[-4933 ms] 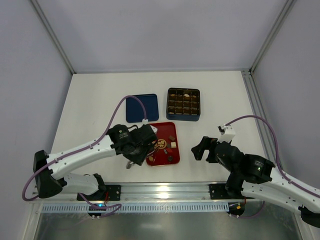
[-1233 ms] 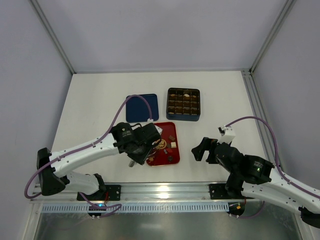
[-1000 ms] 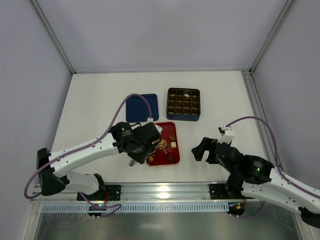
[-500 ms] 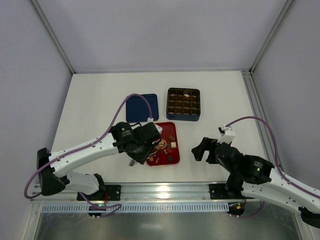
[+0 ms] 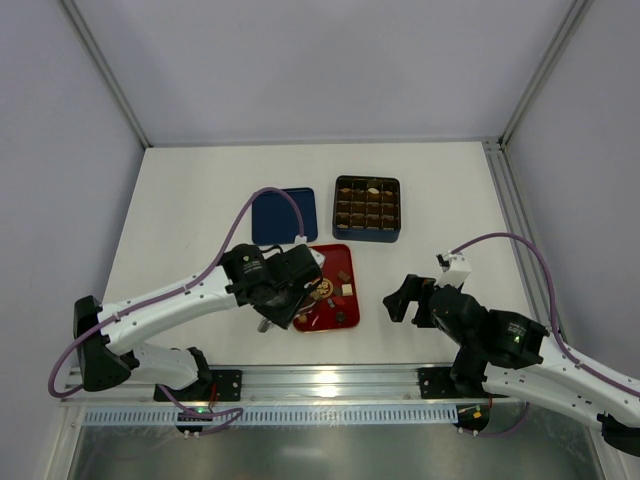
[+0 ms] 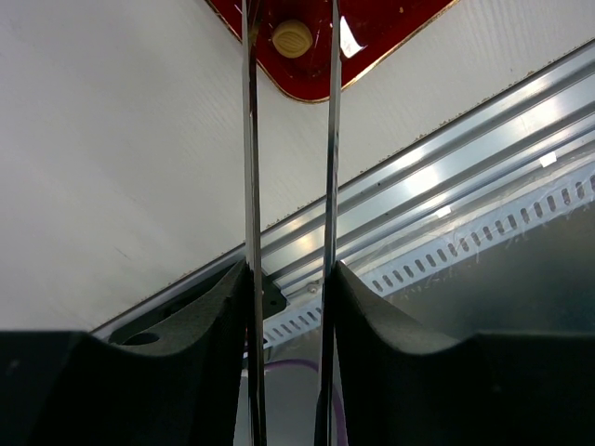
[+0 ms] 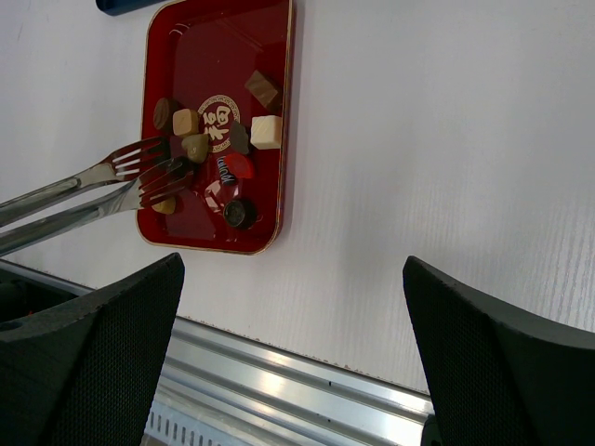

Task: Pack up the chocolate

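White bench [image 5: 200, 200], right end effector [image 7: 293, 279] spread wide and empty at lower right of overhead frame, left end effector [image 6: 290, 279] clamped on metal tongs [image 7: 130, 160], tips over chocolate [image 7: 266, 131] on red tray [image 7: 223, 46] at centre, blue box [image 5: 366, 236] above it

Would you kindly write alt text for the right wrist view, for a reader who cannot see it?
A red tray of assorted small chocolates lies on a white table, with fork-tipped metal tongs extending over it from the left. The dark fingers of the right end effector frame the bottom corners, wide open.
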Robot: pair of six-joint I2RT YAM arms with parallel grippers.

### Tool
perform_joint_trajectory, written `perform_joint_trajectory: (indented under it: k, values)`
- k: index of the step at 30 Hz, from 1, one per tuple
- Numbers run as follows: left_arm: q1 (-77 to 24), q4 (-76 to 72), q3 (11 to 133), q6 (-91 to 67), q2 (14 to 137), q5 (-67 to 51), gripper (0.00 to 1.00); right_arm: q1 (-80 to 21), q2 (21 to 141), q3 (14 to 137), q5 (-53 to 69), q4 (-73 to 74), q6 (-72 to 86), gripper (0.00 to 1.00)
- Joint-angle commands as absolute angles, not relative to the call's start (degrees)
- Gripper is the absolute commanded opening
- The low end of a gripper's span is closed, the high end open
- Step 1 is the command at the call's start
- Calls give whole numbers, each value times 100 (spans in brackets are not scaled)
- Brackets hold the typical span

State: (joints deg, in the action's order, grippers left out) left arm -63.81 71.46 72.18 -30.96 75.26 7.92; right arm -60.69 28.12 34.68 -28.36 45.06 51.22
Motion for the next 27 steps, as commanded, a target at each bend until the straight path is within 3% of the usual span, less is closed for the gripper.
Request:
perform_joint_trajectory:
  k: [1,16,27]
  values:
    - [-6416,7102,7181,-2997,7506,782,38,-6091,2777,3489,-2927,4394,5203,100]
    - [-6416,6979,7075,-2953,7655,721,36,-6091,2689,3445,-2944,4447,5229,100]
    - [-6416,7022,7119,-2953,7646,721,28,-6091,2637,3437,-2971,4465,5238,100]
